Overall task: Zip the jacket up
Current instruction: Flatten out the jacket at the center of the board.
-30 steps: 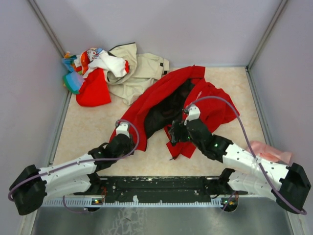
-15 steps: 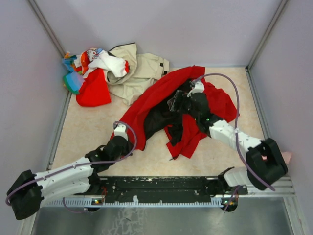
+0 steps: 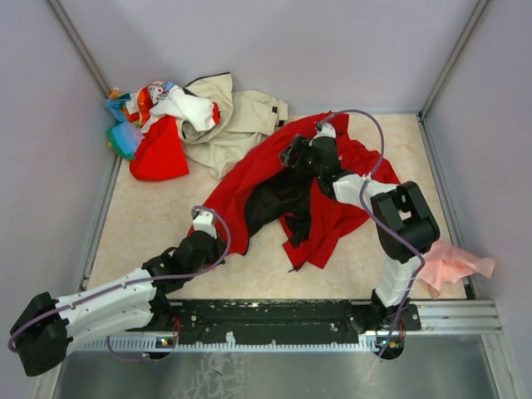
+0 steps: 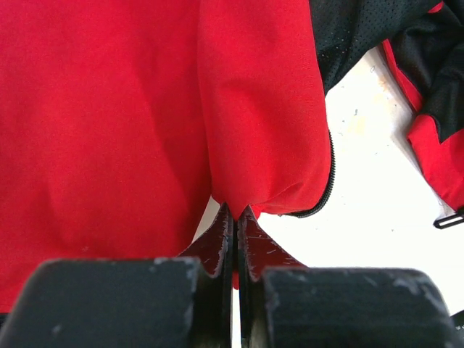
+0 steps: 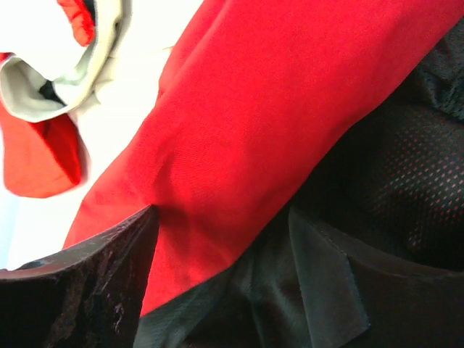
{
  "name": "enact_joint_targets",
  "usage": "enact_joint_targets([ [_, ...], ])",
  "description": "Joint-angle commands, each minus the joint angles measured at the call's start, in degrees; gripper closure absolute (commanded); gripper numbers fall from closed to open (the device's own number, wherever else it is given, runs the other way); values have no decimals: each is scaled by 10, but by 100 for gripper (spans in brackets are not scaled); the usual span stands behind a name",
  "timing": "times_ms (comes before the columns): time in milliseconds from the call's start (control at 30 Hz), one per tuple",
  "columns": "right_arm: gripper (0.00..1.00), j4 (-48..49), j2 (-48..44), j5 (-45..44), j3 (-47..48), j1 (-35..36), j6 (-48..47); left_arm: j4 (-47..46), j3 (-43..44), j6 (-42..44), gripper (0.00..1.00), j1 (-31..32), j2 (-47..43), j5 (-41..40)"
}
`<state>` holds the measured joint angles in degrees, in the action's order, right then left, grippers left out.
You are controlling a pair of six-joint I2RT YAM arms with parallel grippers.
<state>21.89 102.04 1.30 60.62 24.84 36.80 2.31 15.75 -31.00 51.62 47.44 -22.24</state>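
Note:
The bright red jacket (image 3: 332, 208) lies crumpled and open mid-table, with its black mesh lining (image 3: 274, 195) showing. My left gripper (image 3: 213, 233) is at its near-left hem. In the left wrist view that gripper (image 4: 235, 212) is shut on a fold of the red fabric (image 4: 254, 109), and the black zipper edge (image 4: 330, 174) curves just to the right. My right gripper (image 3: 288, 157) reaches over the jacket's far part. In the right wrist view it (image 5: 223, 216) is open, straddling the red front edge (image 5: 275, 123) where it meets the lining (image 5: 391, 188).
A beige jacket (image 3: 245, 116) and a pile of mixed clothes (image 3: 154, 125) lie at the back left. A pink cloth (image 3: 455, 263) sits by the right wall. Grey walls close in the table on three sides.
My left gripper has closed on the jacket's hem. My right arm has stretched forward from the jacket's near flap to its far part, staying open.

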Motion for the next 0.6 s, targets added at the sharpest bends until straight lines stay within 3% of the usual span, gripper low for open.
enact_joint_targets([
  [0,32,20,28,-2,58,-20,1,-17,-6,9,100,-2,-12,11],
  [333,93,-199,-25,-24,167,-51,-109,-36,-5,26,100,-3,-25,45],
  [400,99,-247,-42,-37,194,-57,-134,-40,-2,30,100,-3,-26,58],
  [567,100,-353,-67,-86,265,-70,-192,-35,5,40,100,-3,-49,79],
])
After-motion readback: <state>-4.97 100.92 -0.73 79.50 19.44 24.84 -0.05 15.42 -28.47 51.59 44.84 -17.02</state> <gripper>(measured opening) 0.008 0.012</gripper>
